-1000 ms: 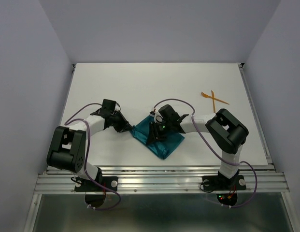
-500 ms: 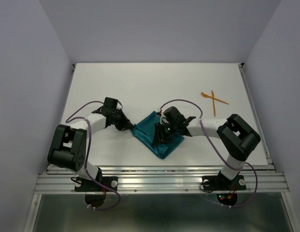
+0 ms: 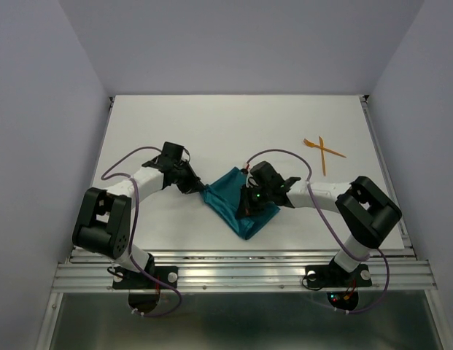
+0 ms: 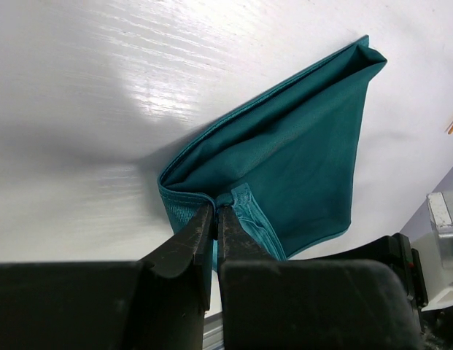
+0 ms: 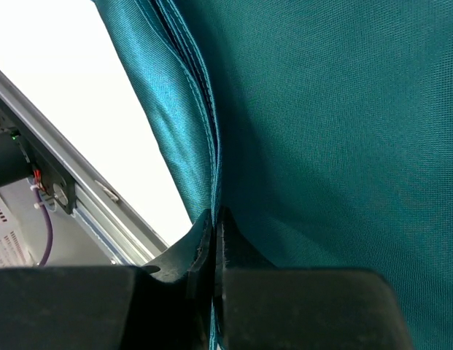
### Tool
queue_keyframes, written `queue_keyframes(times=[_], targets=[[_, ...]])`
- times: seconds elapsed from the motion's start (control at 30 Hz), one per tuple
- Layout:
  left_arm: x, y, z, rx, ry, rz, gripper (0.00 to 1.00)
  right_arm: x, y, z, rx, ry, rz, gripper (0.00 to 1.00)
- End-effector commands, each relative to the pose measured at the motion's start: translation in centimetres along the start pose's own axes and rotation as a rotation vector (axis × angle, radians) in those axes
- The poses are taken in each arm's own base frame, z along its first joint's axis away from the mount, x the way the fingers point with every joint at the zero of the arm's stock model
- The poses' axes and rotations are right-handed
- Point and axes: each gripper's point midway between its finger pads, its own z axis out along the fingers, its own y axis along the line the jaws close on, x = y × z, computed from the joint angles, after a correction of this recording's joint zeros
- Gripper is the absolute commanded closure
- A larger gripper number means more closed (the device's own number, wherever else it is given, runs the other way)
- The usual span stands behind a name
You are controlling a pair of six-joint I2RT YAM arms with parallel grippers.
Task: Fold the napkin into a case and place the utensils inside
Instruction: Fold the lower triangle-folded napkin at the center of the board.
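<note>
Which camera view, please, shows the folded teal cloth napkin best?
The left wrist view: the teal cloth napkin lies large and nearly whole, its folded layers plain. The top external view shows it small, partly under the right hand. The right wrist view shows only a close-up of stacked hems.

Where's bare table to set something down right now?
Free: the wide far strip of table behind both grippers, left of the utensils. Crowded: centre-near, where left gripper and right gripper pinch the napkin.

no readable text or labels
</note>
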Motion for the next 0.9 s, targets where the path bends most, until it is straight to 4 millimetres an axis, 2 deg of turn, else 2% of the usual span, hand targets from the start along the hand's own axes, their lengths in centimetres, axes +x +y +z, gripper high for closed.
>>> queue_keyframes(times=[0.0, 0.87], targets=[[-0.6, -1.6, -0.4, 0.0, -0.019, 0.024, 1.0, -0.6, 0.1, -0.8, 0.009, -0.044, -0.023, 0.99], [-0.1, -5.2, 1.3, -0.05, -0.012, 0.109, 1.0, 1.1, -2.2, -0.5, 0.055, -0.044, -0.026, 0.99]])
